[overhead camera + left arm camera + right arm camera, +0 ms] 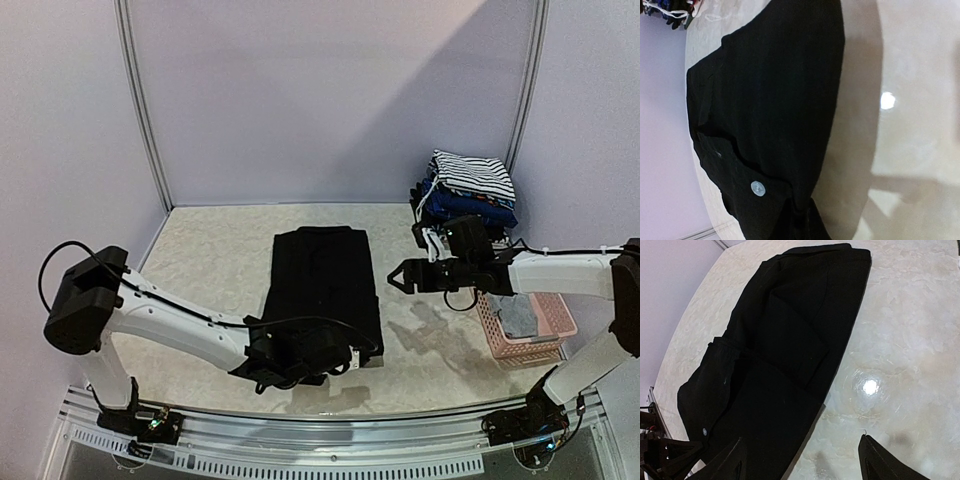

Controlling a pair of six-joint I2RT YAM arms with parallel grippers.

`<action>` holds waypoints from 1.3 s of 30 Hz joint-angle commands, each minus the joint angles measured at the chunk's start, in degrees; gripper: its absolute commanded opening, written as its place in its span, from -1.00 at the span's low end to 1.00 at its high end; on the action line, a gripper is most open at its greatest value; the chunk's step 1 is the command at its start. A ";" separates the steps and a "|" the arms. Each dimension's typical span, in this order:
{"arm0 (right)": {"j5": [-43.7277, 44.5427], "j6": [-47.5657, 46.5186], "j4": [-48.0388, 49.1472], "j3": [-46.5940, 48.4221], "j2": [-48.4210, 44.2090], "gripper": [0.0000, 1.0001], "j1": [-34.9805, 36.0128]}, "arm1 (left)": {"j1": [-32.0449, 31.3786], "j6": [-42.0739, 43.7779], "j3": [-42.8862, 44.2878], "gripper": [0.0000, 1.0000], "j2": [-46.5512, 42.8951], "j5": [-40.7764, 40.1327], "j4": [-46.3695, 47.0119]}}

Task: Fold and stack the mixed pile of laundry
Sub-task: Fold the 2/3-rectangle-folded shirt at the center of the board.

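Firstly, hold the left gripper [345,360] pinched shut on the near hem of the black garment [322,275], spread flat beyond its fingers; bring the right gripper [398,276], jaws wide with the garment just left of them, to the matching corner; lift both evenly.
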 commanded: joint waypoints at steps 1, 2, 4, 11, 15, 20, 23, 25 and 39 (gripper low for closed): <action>-5.70 0.21 0.40 1.05 1.04 0.51 -0.37 | -3.45 -5.23 -0.31 -1.00 -3.41 1.44 -6.35; -6.88 0.43 1.24 1.14 1.31 0.48 -0.31 | -4.20 -5.97 -0.01 -1.00 -4.01 1.88 -7.48; -8.94 0.79 2.63 1.36 1.72 0.42 0.31 | -5.79 -7.38 0.86 -1.00 -5.19 2.67 -9.76; -14.00 -1.11 2.09 4.69 5.15 0.17 5.34 | -10.25 -11.21 4.41 -1.00 -9.14 4.77 -18.08; -14.81 -3.89 -2.17 8.80 8.94 -0.05 9.01 | -11.80 -12.85 7.62 -1.00 -9.62 6.34 -23.27; -18.73 -7.15 -4.22 12.51 14.95 -0.30 12.70 | -13.92 -13.42 11.41 -1.00 -10.09 5.09 -28.10; -19.54 -8.17 -4.74 13.72 17.58 -0.51 14.33 | -14.24 -13.15 13.39 -1.00 -10.20 4.72 -30.27; -20.41 -8.84 -4.91 14.18 18.91 -0.62 15.75 | -14.23 -12.84 14.57 -1.00 -10.19 4.05 -31.72; -23.15 -9.02 -1.25 13.63 28.45 -0.96 19.20 | -12.95 -6.63 20.84 -1.00 -10.50 0.23 -34.91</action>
